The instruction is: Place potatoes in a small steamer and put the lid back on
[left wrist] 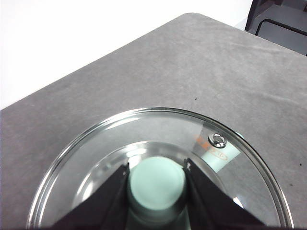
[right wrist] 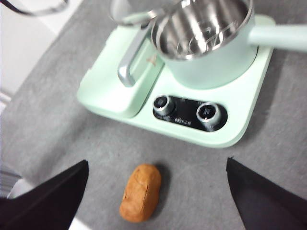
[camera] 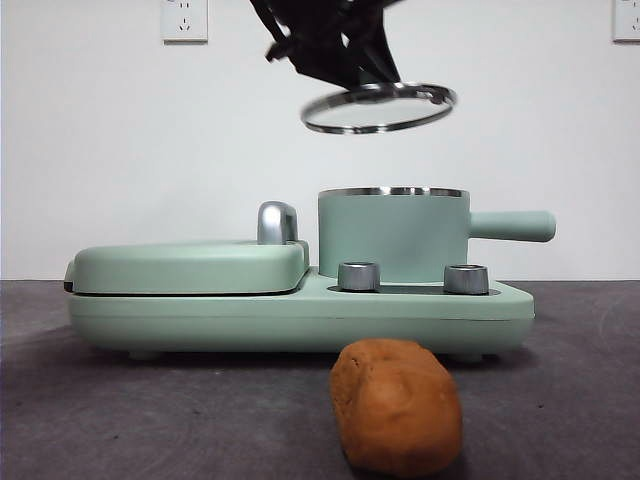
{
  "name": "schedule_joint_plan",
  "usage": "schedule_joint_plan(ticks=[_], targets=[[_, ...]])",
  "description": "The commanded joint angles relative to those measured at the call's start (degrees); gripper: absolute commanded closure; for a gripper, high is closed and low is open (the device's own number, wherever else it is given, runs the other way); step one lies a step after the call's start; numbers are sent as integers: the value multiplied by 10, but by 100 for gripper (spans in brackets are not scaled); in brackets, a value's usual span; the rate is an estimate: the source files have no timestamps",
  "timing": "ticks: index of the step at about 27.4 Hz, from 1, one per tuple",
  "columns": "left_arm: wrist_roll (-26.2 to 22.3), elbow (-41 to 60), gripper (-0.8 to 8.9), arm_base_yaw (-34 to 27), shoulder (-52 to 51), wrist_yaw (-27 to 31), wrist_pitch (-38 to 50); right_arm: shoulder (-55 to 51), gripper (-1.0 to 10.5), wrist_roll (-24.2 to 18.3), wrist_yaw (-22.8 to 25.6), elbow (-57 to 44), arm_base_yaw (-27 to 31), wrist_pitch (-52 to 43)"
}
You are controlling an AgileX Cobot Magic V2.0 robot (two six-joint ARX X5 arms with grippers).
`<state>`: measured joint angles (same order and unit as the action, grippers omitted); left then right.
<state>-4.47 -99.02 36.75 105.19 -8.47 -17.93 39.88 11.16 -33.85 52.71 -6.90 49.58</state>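
the left end effector [left wrist: 157, 189] grips the lid [camera: 378, 107] by its knob, above the small steamer [camera: 393, 233]. the right end effector [right wrist: 156, 191] gapes wide over the potato [right wrist: 140, 192] on the tabletop [camera: 150, 420]; it looks firm and matte, best pinched across its middle.

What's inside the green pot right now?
The pot shows only bare shiny steel walls inside, no food; its near inner wall is hidden by the rim. The potato lies on the table. The left pincer holds the lid above.
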Motion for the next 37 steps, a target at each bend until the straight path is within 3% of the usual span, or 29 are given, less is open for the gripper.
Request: schedule_joint_plan(ticks=[1,11,19,28,33,34,37], targets=[[2,-18,806,-9,-4,0,-12,22,486,26,25,10,-39,-3],[-35,-18,806,-53,-24,0,-85,134,486,104,164,10,-237,-39],[-35,-18,806,-87,-38,0,-96,265,487,176,249,10,-353,-95],[-34,-18,806,-115,-46,-1,-102,423,487,234,249,10,-417,-134],[-35,-18,806,-121,-46,-1,-108,506,489,235,252,10,-447,-168],[-35,-18,806,-122,-46,-1,-108,517,525,236,253,10,-449,-169],[-34,-18,806,-123,-46,-1,-108,534,788,238,254,10,-455,-170]])
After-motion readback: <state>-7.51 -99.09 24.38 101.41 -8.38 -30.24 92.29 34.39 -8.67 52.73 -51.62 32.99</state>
